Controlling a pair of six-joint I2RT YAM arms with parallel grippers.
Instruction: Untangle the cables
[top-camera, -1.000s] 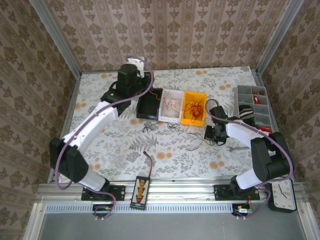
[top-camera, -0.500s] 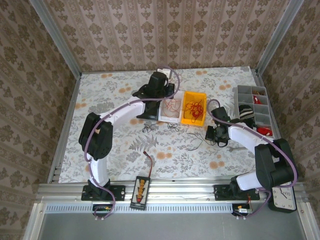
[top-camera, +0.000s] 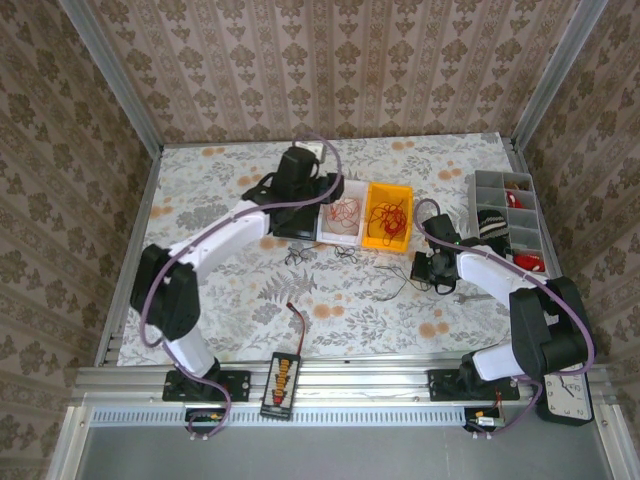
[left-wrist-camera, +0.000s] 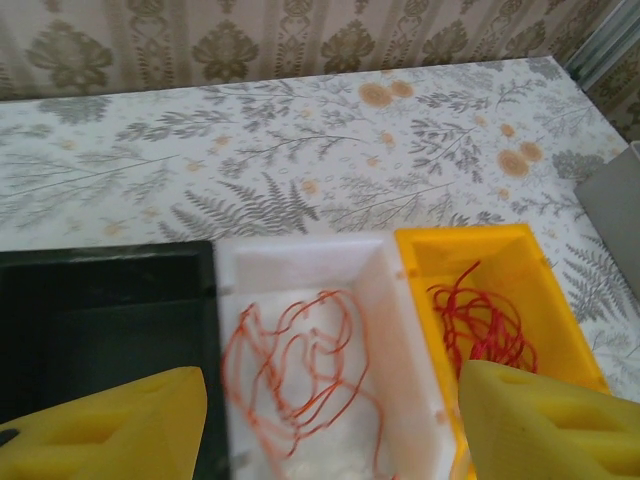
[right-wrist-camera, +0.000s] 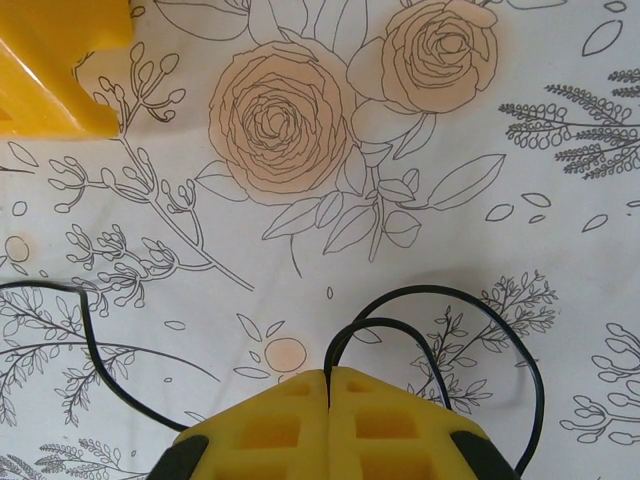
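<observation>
My left gripper (left-wrist-camera: 330, 430) hangs open over the white bin (left-wrist-camera: 395, 300), its yellow fingers (left-wrist-camera: 110, 425) wide apart with nothing between them. A loose red cable (left-wrist-camera: 300, 365) lies in that bin (top-camera: 352, 190). More red cables (left-wrist-camera: 485, 325) fill the yellow bin (top-camera: 374, 236). My right gripper (right-wrist-camera: 329, 375) is low over the table right of centre (top-camera: 418, 268), shut on a thin black cable (right-wrist-camera: 440, 300) that loops out from its tips. Small dark cables (top-camera: 298, 256) (top-camera: 347, 254) lie on the cloth in front of the bins.
A black bin (left-wrist-camera: 100, 320) stands left of the white one. A grey compartment box (top-camera: 510, 215) sits at the right edge. A black board with yellow sockets (top-camera: 281, 383) and its red-black lead (top-camera: 298, 322) lie near the front rail.
The left arm swung right from the black bin to above the white bin and its jaws opened; a red bunch now lies in the white bin. The right gripper stayed shut in place.
</observation>
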